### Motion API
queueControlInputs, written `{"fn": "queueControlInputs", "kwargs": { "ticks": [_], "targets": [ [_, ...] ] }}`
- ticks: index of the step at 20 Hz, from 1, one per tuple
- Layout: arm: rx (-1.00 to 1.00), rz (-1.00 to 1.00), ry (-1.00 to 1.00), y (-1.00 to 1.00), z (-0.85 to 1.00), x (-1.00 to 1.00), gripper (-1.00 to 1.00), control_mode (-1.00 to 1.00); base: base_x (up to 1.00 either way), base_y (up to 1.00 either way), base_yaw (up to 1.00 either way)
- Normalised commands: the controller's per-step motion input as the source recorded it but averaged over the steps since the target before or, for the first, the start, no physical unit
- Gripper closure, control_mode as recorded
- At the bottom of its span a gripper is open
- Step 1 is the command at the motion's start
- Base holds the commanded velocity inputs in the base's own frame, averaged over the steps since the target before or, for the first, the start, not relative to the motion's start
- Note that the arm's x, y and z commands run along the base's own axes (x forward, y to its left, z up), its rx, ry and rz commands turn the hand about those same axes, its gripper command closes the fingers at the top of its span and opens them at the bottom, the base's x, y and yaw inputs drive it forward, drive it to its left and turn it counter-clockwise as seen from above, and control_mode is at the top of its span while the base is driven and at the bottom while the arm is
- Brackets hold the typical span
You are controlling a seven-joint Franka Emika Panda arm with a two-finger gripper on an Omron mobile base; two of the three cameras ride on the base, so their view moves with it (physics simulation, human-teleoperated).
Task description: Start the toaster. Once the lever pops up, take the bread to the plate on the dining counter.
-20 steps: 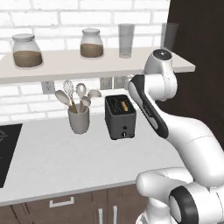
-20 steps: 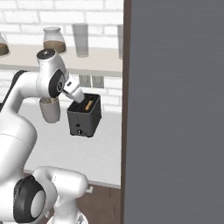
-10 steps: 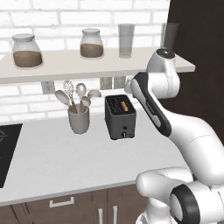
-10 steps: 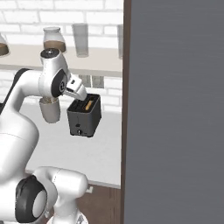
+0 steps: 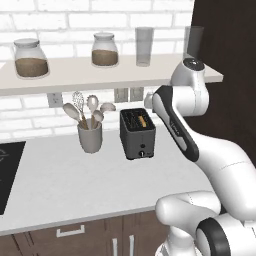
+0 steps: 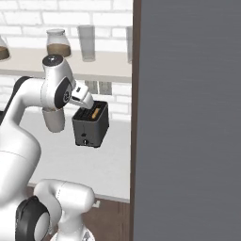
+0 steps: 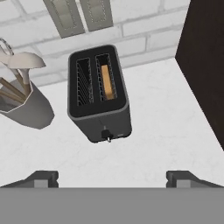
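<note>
The dark grey toaster (image 5: 137,134) (image 6: 91,124) (image 7: 98,94) stands on the light grey worktop against the brick wall. The bread (image 7: 105,81) (image 5: 142,120) (image 6: 96,113) sits low in its right slot, with just its golden top edge showing. My gripper (image 7: 113,179) (image 6: 87,100) hovers above the toaster, slightly to its front. It is open, its fingertips are wide apart, and nothing is between them. The small knob (image 7: 106,135) is low on the toaster's front face. The plate and the dining counter are out of view.
A grey utensil holder (image 5: 90,136) (image 7: 27,107) with spoons stands left of the toaster. A shelf (image 5: 100,72) above carries jars and glasses. A dark tall cabinet (image 7: 205,65) (image 6: 188,117) walls off the right side. A black cooktop (image 5: 7,170) lies far left.
The hand has lifted a little and drawn back above the toaster, and its jaws have gone from shut to open. The toaster and bread stay put.
</note>
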Motion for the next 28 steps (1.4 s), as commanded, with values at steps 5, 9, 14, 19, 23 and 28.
{"fn": "queueControlInputs", "kwargs": {
  "ticks": [5, 9, 14, 19, 23, 28],
  "targets": [
    [0.00, 0.00, 0.00, 0.00, 0.00, 0.00, -1.00, -1.00, 0.00, 0.00, 0.00],
    [0.00, 0.00, 0.00, 0.00, 0.00, 0.00, -1.00, -1.00, 0.00, 0.00, 0.00],
    [0.00, 0.00, 0.00, 0.00, 0.00, 0.00, -1.00, -1.00, 0.00, 0.00, 0.00],
    [0.00, 0.00, 0.00, 0.00, 0.00, 0.00, -1.00, -1.00, 0.00, 0.00, 0.00],
    [0.00, 0.00, 0.00, 0.00, 0.00, 0.00, -1.00, -1.00, 0.00, 0.00, 0.00],
    [0.00, 0.00, 0.00, 0.00, 0.00, 0.00, -1.00, -1.00, 0.00, 0.00, 0.00]
  ]
}}
